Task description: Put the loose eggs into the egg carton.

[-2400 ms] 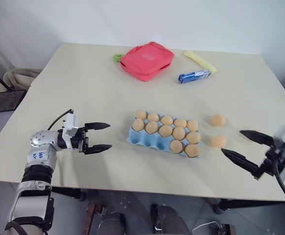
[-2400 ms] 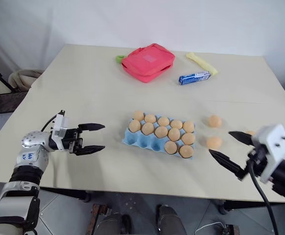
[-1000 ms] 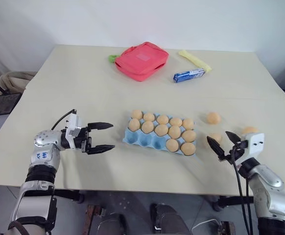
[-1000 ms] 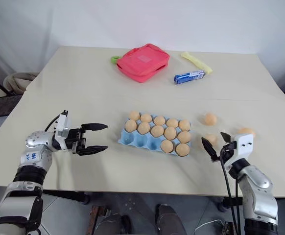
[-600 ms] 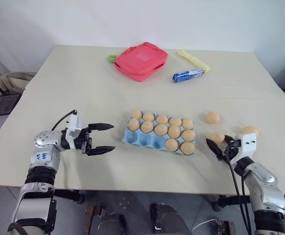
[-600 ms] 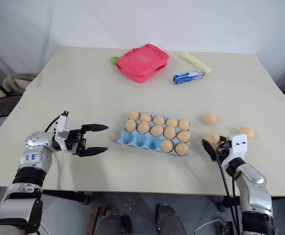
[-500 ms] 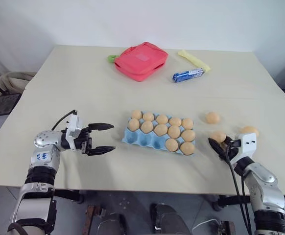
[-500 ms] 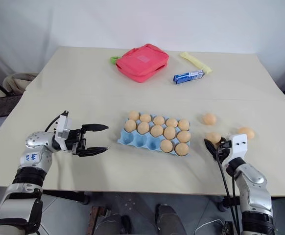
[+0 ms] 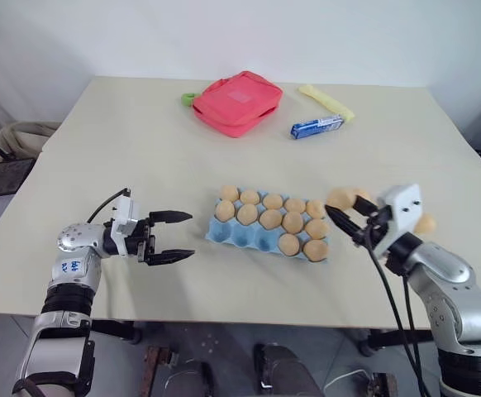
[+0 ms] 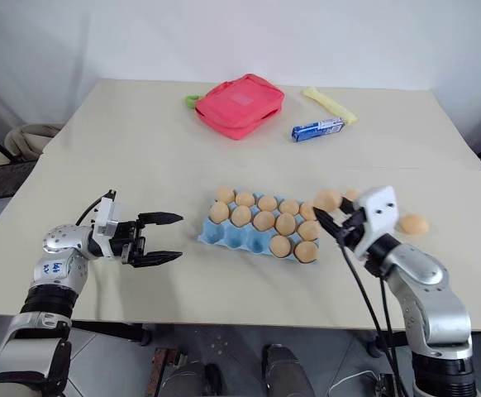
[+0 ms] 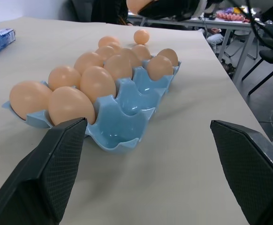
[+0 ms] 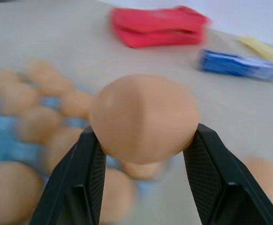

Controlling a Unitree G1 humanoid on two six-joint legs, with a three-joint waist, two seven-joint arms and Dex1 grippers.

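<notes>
The right gripper (image 10: 330,217) hangs above the right end of the egg carton (image 10: 242,237), its jaws pinching one egg (image 12: 143,117); in the right eye view that held egg (image 10: 328,200) is partly covered by the black fingers. Just behind the gripper's white housing a second loose egg (image 10: 352,196) is mostly hidden, only a sliver of tan showing. A third loose egg (image 10: 413,224) lies in plain sight on the counter (image 10: 141,149) at the right of the frame. The right wrist view is blurred, so the carton's cups and eggs there are hard to count. The carton sits at the middle of the frame, its near row partly unfilled. The left gripper (image 9: 171,239) rests at lower left, jaws spread, well apart from the carton. A red pouch (image 9: 233,102), a blue packet (image 9: 316,126) and a yellow object (image 9: 326,101) lie at the upper middle.
</notes>
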